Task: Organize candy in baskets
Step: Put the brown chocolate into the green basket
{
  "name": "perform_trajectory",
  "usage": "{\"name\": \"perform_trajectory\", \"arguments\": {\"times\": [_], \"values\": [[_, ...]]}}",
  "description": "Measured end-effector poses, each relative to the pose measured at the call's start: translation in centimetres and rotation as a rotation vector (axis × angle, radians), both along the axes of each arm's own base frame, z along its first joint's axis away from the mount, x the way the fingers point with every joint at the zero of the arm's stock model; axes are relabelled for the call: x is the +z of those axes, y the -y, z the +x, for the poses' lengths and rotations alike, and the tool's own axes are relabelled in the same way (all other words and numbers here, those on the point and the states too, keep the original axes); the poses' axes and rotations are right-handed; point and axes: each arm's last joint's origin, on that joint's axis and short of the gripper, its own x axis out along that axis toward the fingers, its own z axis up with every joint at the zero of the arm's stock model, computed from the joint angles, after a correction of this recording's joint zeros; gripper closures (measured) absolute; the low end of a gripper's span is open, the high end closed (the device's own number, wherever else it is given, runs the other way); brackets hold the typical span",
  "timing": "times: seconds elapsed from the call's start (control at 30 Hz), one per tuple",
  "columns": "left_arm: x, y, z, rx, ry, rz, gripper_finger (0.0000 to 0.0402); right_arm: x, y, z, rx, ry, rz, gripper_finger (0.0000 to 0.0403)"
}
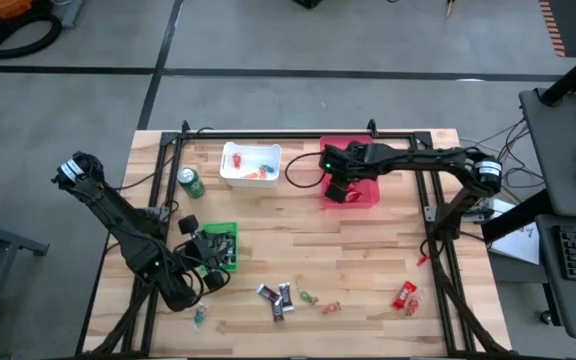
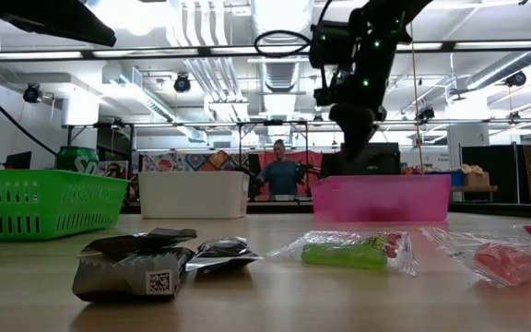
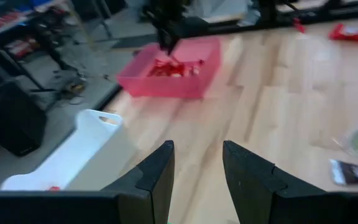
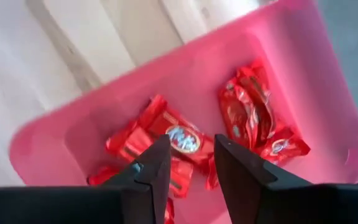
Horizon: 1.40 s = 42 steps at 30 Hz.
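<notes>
From above, the right arm hides much of the red basket (image 1: pixel 370 193). The right gripper (image 4: pixel 188 163) hangs over it, fingers parted and empty, red-wrapped bars (image 4: pixel 247 115) lying inside below. The left gripper (image 3: pixel 197 171), open, holds nothing beside the green basket (image 1: pixel 230 232).

Two dark jointed arms with looped black cables, green lights, angular black fingers (image 4: pixel 157 165).

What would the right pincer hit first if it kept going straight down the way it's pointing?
Most likely the red-wrapped bars lying in the red basket; the right pincer points right at them, jaws apart and empty.
</notes>
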Motion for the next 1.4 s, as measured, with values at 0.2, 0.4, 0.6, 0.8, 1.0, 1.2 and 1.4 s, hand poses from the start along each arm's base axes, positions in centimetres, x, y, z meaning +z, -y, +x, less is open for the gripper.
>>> {"name": "perform_trajectory", "arguments": {"times": [0.2,0.4,0.6,0.8,1.0,1.2,1.4], "values": [[0.2,1.1,0.9,-0.191,-0.116,-0.102,0.028,1.8,-2.7,0.5,0.051,0.147,0.081,0.0287],[1.0,2.1,2.3,-0.465,-0.16,-0.196,0.028,3.6,-7.8,0.9,0.166,0.252,0.108,0.0287],[1.3,2.2,2.6,-0.521,-0.149,-0.191,0.028,4.5,-13.5,0.7,0.287,0.339,0.119,0.0287],[0.5,3.0,3.6,-0.521,-0.126,-0.201,0.028,4.2,-18.3,-0.1,0.385,0.412,0.073,0.0287],[-2.4,4.5,5.3,-0.576,-0.204,-0.14,0.028,2.8,-21.2,-1.0,0.437,0.5,0.11,0.0287],[-4.8,5.2,7.3,-0.594,-0.308,-0.059,0.028,1.6,-22.4,-1.2,0.461,0.588,0.134,0.0287],[-6.8,5.5,9.6,-0.665,-0.416,-0.11,0.028,1.0,-22.4,-1.2,0.45,0.609,0.146,0.0287]]}}
